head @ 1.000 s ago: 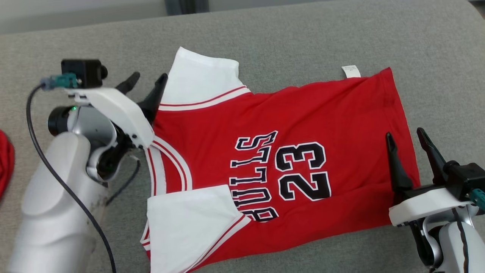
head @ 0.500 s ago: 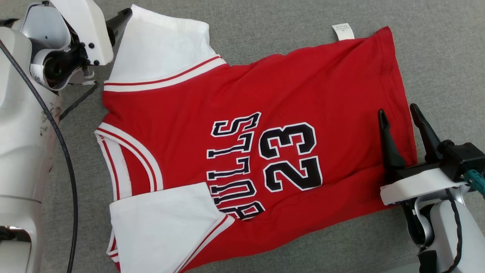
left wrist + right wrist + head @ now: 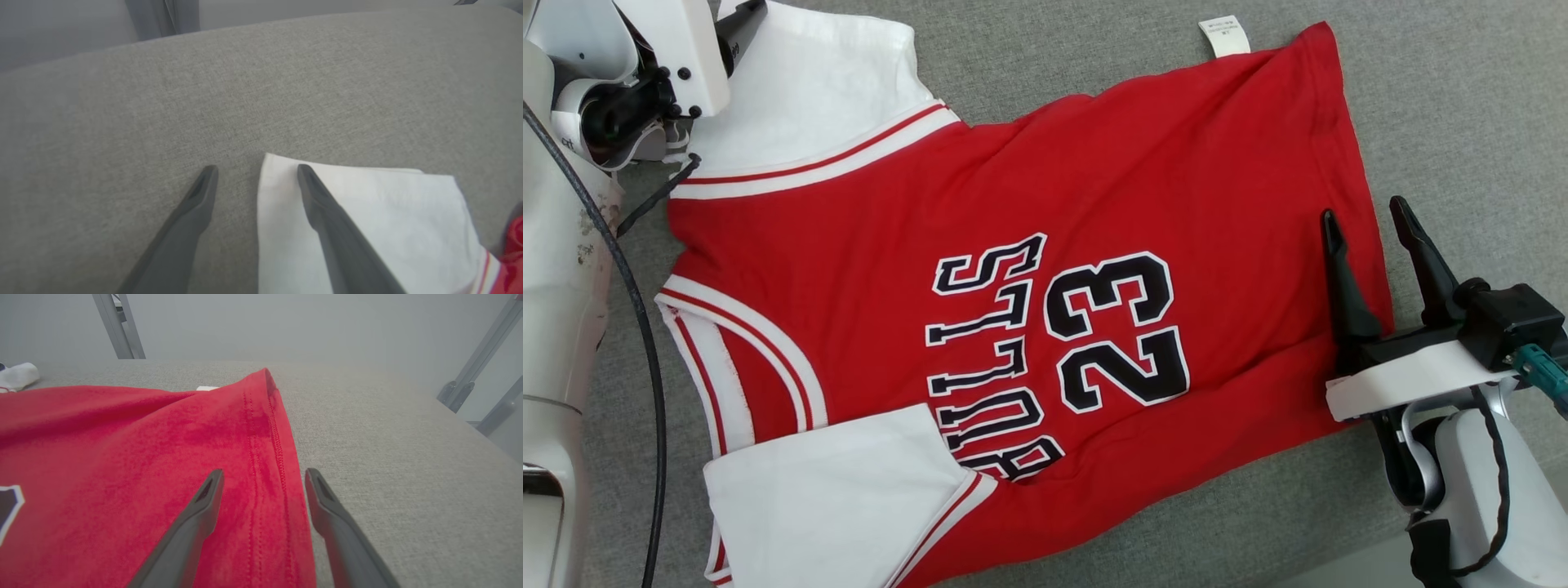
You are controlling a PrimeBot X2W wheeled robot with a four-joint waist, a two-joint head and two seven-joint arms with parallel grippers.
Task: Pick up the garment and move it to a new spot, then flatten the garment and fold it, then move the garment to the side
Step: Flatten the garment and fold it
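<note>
A red Bulls 23 jersey (image 3: 1029,269) is laid flat on the grey fabric surface (image 3: 1462,98). The left gripper (image 3: 257,169) is held spread astride the white sleeve (image 3: 367,212) edge. The right gripper (image 3: 1364,208) is likewise spread over the red hem (image 3: 278,449), with nothing pinched.

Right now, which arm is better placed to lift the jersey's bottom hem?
The right arm: its open jaws straddle the hem. The left arm is up at a white sleeve.

Bright, even, soft-shadowed light; head view sharp, wrist views hazy toward edges
</note>
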